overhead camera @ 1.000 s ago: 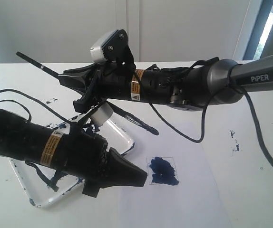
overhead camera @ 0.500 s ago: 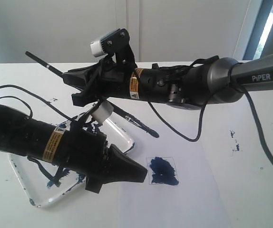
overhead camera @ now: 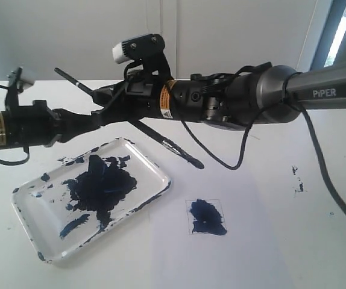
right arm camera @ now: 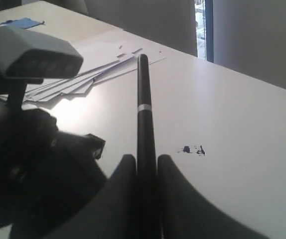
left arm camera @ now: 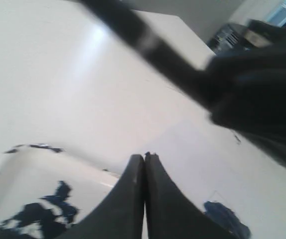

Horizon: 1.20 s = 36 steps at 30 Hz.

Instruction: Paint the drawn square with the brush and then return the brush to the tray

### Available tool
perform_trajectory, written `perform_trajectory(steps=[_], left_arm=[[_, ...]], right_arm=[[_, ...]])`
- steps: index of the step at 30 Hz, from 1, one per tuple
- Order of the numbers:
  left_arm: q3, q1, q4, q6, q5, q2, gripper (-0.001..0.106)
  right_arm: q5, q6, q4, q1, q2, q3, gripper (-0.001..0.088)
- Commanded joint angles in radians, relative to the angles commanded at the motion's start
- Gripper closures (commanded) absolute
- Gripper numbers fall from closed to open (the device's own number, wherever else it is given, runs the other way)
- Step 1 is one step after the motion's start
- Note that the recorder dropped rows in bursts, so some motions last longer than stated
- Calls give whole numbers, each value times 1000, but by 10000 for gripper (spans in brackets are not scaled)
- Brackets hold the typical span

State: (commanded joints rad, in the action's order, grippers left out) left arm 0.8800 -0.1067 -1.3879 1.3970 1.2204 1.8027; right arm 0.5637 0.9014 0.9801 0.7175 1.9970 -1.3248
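Returning the brush (overhead camera: 167, 143), gripped by the right tool (right arm camera: 145, 167), appears in hand. Next: lower it onto the tray (overhead camera: 161, 176), 8 o'clock.

My white table (overhead camera: 330, 241) carries the tray (overhead camera: 150, 164), a paper sheet (overhead camera: 245, 253) touching the tray's corner, and paint specks (overhead camera: 298, 180) well apart from the tray, past the sheet.

Blue-painted square (overhead camera: 207, 217), paint-smeared tray (overhead camera: 141, 170), brush (overhead camera: 170, 146) tilted aloft.

Bright, even daylight from a window (overhead camera: 342, 30) at the exterior view's right. Faint shadows on the white table (overhead camera: 333, 235). Left wrist view blurred; the brush (left arm camera: 128, 26) a dark smear.
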Motion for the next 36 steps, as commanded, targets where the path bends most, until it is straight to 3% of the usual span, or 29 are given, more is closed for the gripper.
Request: perform_trajectory(steps=[4,7,11,13,16,18,22,27,36], left_arm=[[0,5,-3,50,-63,0,1004],[0,14,-3,113,-186,0,1004],[0,113,2,167,-190,0,1004],[-7,167,-3,178,-158,0,1004],[-30,241,1,165,-43,0,1004],[-51,271,19,137,1,0,1004],[-93,285,50,93,1,0,1004],[-101,280,47,83,1,0,1004],[-101,280,42,81,1,0,1004]], right_arm=[[-116,-38,-8,-2,0,0,868],[-201,-60,-26,-32,0,0,868],[-193,-60,16,-41,-2,7,868],[-117,-69,16,-48,-2,28,868],[214,-157,4,-86,0,91,868],[413,-244,-54,-120,0,147,868],[632,-339,-133,-192,0,265,868],[657,-404,-135,-273,2,409,868],[657,-452,-150,-279,22,458,868]])
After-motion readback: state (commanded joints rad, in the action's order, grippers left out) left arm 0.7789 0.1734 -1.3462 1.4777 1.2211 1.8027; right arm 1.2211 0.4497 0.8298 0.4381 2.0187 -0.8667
